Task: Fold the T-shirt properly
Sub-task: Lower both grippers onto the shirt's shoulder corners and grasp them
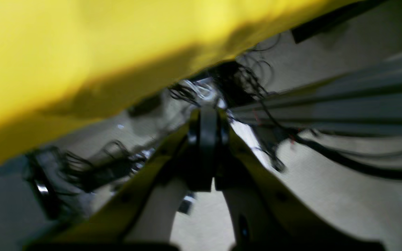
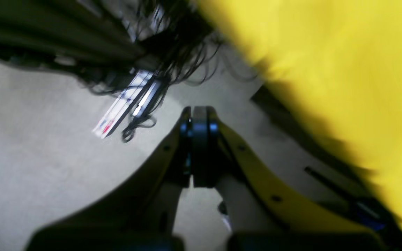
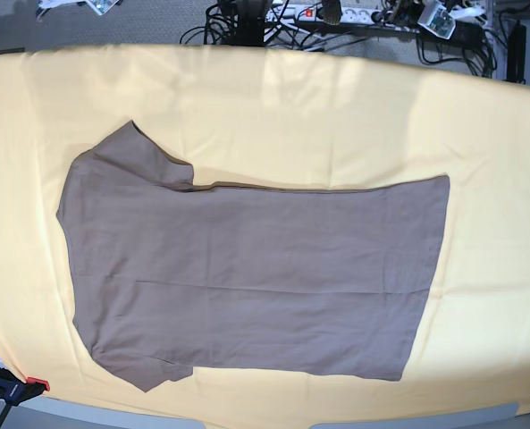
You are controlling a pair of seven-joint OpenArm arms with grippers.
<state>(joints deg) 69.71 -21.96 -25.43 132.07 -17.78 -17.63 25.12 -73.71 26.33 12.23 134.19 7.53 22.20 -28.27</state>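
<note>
- T-shirt [image 3: 247, 277] lies flat and unfolded on the yellow cloth [image 3: 336, 116] covering the table; both claws appear in part at the top edge of the base view.
- Wrist views show left claw [image 1: 206, 150] and right claw [image 2: 199, 146] clenched, empty, off the cloth's edge above floor [image 2: 30, 157] and cables [image 1: 253, 83].
- Yellow margin surrounds the shirt.

The T-shirt [image 3: 247, 277] lies flat on the yellow cloth [image 3: 336, 116], open from above.
</note>
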